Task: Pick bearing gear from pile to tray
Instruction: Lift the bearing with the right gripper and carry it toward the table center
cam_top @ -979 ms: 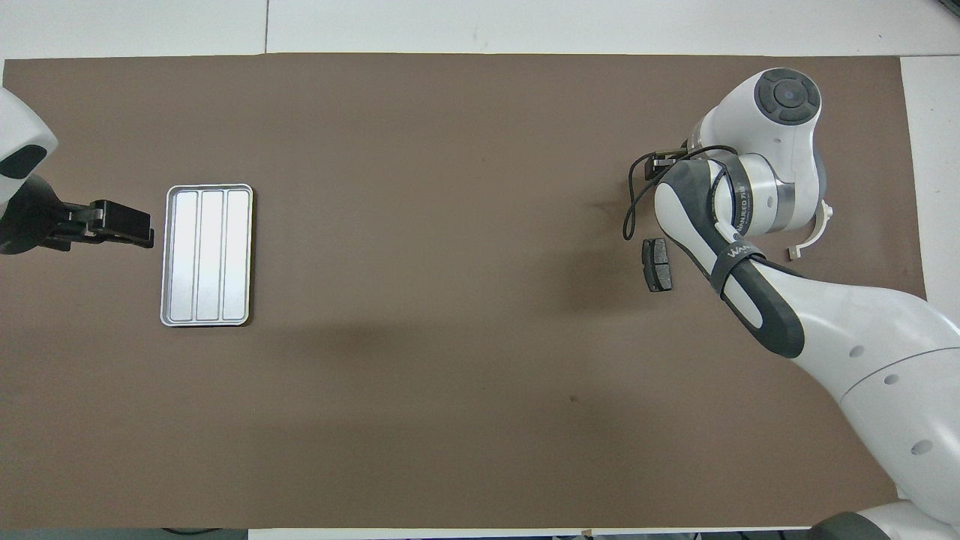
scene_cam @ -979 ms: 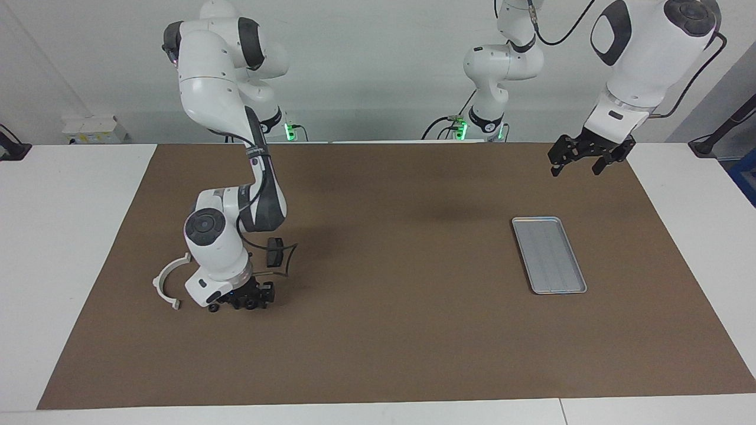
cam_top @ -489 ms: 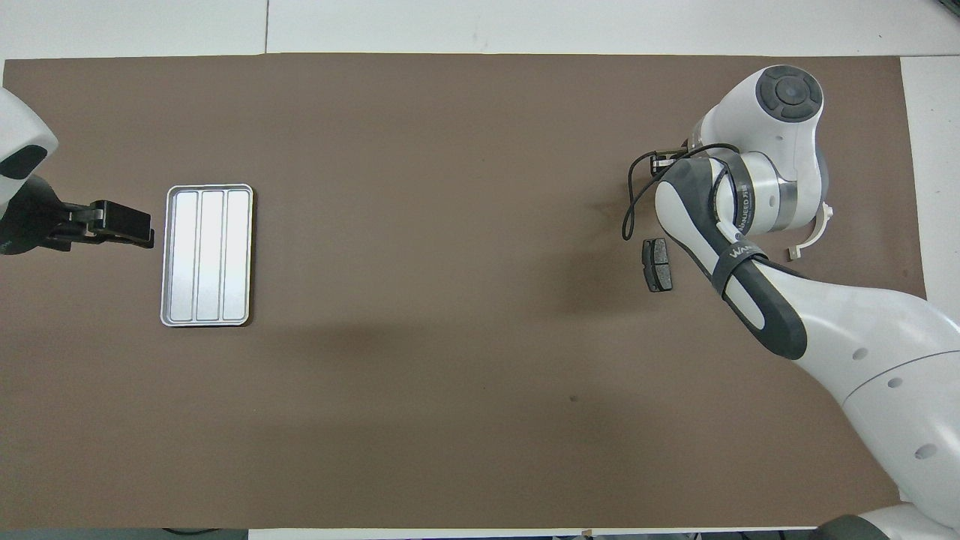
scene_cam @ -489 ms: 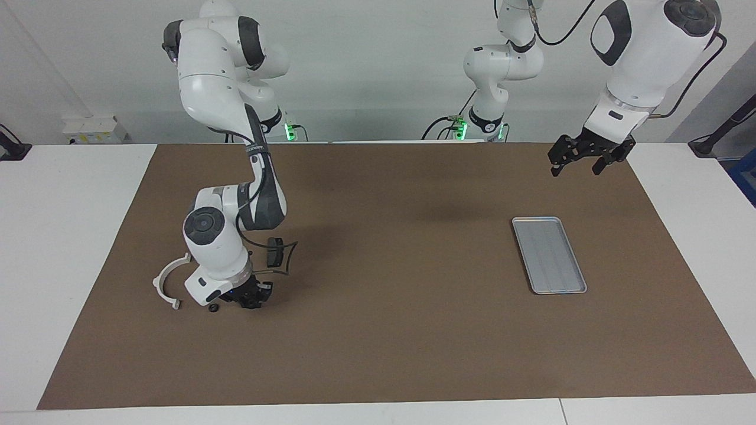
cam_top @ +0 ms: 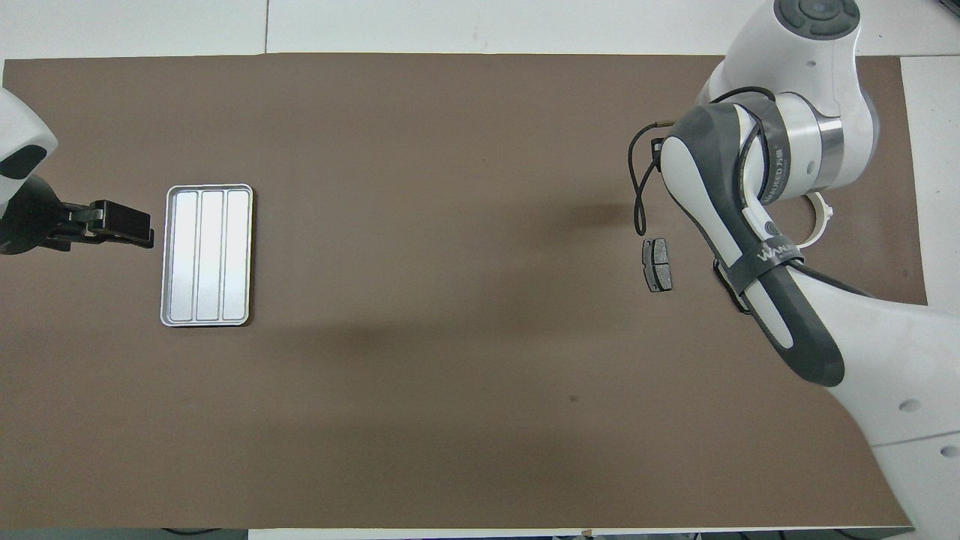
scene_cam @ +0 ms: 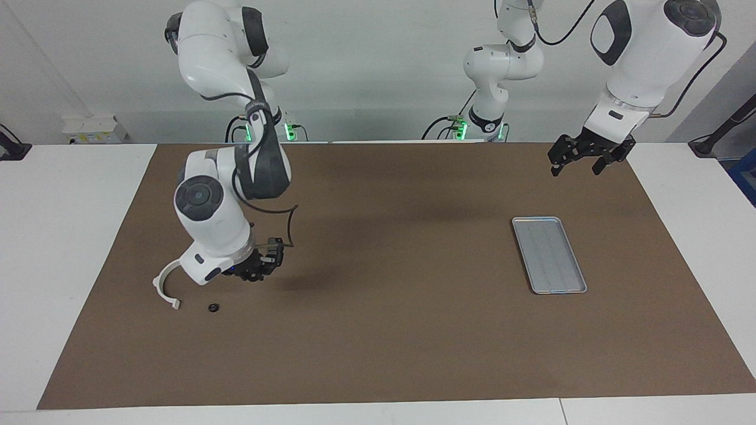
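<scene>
My right gripper [scene_cam: 260, 273] hangs a little above the mat over the pile and looks shut on a tiny black gear, which barely shows between the dark fingers. In the overhead view this gripper is hidden under its own arm. One black gear [scene_cam: 214, 307] lies on the mat beside the white half-ring bracket [scene_cam: 165, 286], which also shows in the overhead view [cam_top: 823, 223]. One dark grey brake pad [cam_top: 658, 264] lies nearer to the robots. The silver tray [scene_cam: 549, 254] [cam_top: 207, 255] sits empty toward the left arm's end. My left gripper [scene_cam: 582, 160] [cam_top: 124, 225] waits open, raised beside the tray.
A brown mat [scene_cam: 384, 330] covers the table, with white tabletop [scene_cam: 59, 236] around it. A loose black cable [scene_cam: 289, 227] hangs from the right arm's wrist near the pile.
My right gripper has closed at the mat and risen from the pile. The gear that lay under it is gone from the mat. The left arm has not moved.
</scene>
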You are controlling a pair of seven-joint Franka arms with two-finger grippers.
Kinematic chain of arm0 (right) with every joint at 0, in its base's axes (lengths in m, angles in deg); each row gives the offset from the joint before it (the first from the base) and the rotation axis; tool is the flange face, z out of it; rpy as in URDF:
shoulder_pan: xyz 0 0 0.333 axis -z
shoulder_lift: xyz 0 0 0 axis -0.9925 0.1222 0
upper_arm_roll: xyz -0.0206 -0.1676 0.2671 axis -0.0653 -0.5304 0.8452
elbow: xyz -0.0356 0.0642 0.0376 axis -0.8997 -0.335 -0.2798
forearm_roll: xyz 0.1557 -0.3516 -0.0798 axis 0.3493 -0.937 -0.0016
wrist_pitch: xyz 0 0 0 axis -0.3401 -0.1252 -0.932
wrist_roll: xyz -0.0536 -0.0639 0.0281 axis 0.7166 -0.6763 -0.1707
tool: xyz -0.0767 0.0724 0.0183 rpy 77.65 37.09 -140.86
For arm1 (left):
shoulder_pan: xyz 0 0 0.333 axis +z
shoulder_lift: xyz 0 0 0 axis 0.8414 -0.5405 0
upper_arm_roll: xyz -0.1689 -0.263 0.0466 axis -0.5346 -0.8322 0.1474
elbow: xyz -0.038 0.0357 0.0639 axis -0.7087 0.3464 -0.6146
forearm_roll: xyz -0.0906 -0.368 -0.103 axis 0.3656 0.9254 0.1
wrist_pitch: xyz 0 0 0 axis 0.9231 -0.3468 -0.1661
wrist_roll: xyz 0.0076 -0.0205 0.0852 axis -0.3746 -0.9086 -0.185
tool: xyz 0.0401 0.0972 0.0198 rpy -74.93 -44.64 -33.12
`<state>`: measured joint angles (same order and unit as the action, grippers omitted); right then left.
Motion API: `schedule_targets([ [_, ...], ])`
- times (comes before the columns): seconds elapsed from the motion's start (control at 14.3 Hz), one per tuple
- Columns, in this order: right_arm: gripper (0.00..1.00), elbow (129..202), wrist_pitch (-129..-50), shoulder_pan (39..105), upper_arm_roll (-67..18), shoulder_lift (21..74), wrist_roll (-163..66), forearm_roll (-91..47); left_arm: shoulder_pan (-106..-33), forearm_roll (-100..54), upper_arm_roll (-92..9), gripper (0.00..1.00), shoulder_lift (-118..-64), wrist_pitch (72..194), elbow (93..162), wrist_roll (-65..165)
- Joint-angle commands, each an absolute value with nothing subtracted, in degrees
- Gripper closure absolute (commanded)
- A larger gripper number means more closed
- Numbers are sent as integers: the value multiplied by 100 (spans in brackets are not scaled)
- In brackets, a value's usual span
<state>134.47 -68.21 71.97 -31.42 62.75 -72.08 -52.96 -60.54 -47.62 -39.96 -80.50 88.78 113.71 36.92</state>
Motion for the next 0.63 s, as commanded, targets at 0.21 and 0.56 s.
schedule_targets([
  [0.21,100,12700,-6198,5778,-3095,6254,-10540,-4794,-6045,-4749,-4000,0,-7950,8835,11411,3753],
  [0.56,100,12778,-6961,4793,-3077,6333,-12354,-4670,-6045,-4749,-4000,0,-7950,8835,11411,3753],
])
